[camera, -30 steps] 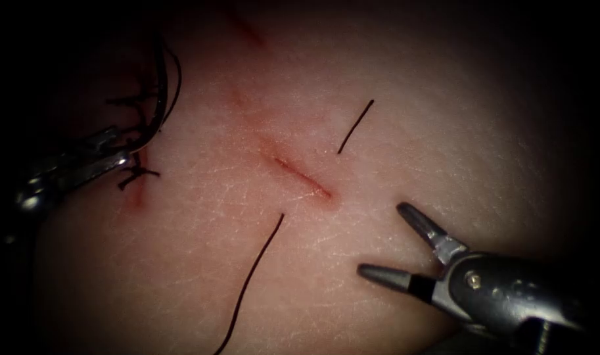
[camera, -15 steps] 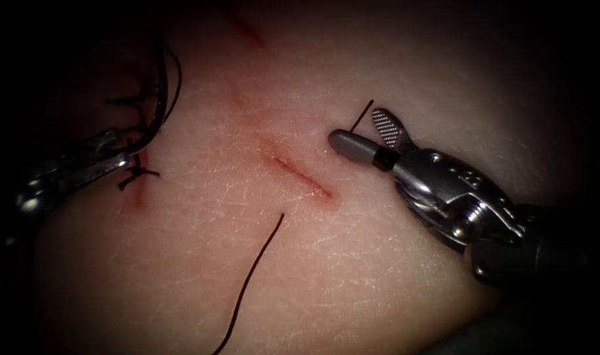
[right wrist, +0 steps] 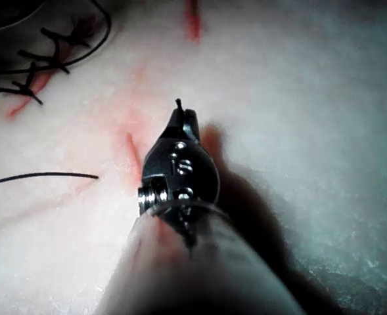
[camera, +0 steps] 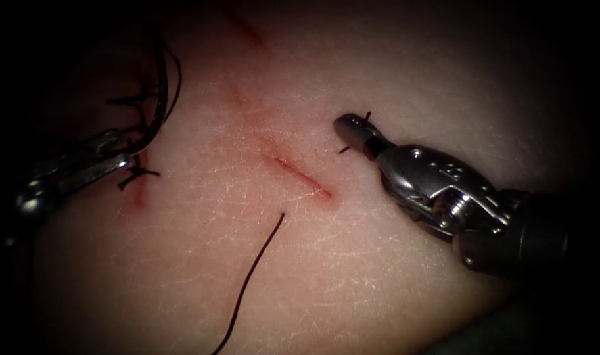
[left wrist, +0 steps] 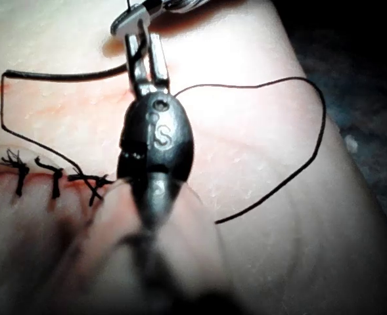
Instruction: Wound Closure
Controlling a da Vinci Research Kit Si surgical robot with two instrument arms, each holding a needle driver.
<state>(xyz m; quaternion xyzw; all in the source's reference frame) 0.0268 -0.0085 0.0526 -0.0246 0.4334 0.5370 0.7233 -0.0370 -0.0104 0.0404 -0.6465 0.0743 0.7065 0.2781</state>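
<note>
Since a moment ago our right tool (camera: 352, 130) has clamped its jaws on the short thread piece (camera: 366, 116) right of the cut (camera: 303, 175), while our left tool (camera: 109, 161) grips the curved needle at far left.

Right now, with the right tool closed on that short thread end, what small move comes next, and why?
Probably a slight, slow lift of the right tool, to test its grip. Its jaws are shut on the short thread end right of the cut, with little thread showing past them. The left tool holds the curved needle by the stitches.
</note>
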